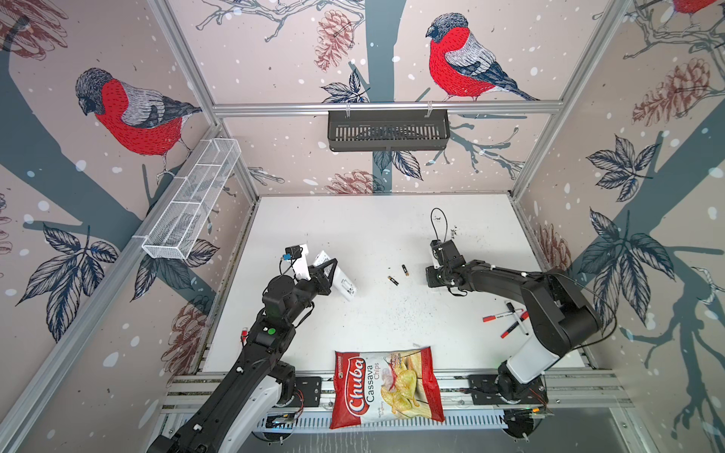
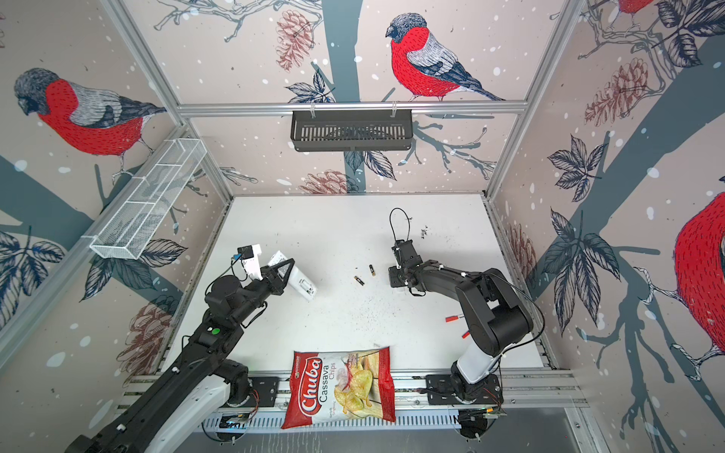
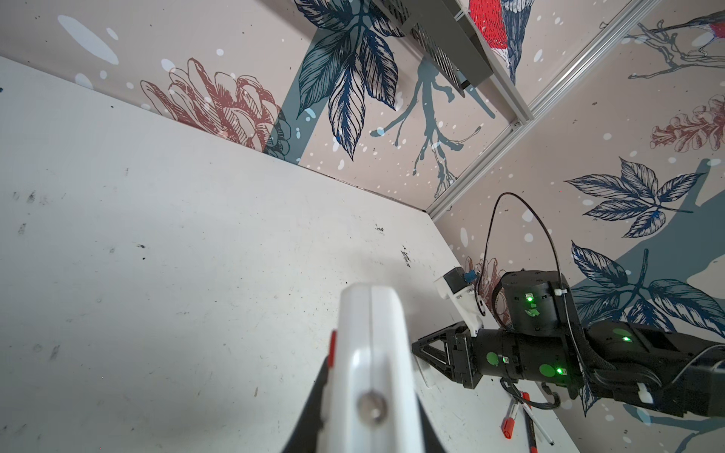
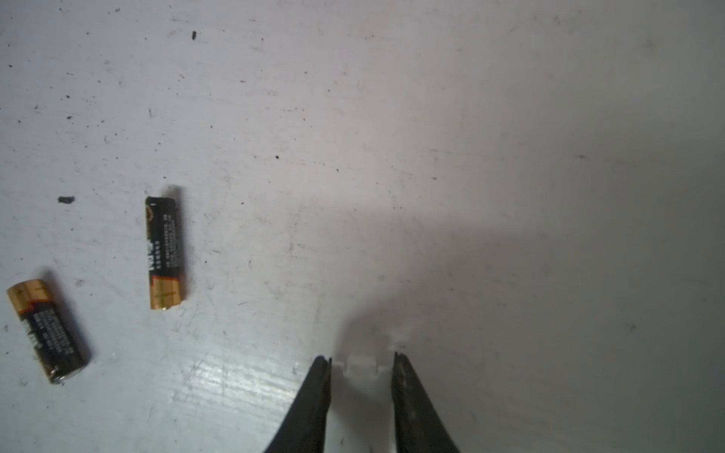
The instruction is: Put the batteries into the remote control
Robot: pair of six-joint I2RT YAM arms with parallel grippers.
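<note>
Under the left end effector [image 1: 329, 271], clamped on the raised remote control [image 1: 345, 285], I lose the bar's middle; its long axis slants from rear left to front right, pointing in front of both batteries [image 1: 393, 280] lying on the tabletop [image 1: 392, 235]. The right end effector [image 4: 361, 361] flanks a small white piece [image 4: 361, 372]; I cannot tell if it pinches it

Top views bright, even, edges bowed. Right wrist view dim, soft, perhaps defocused; shadow beyond right pincer [image 4: 361, 362].
</note>
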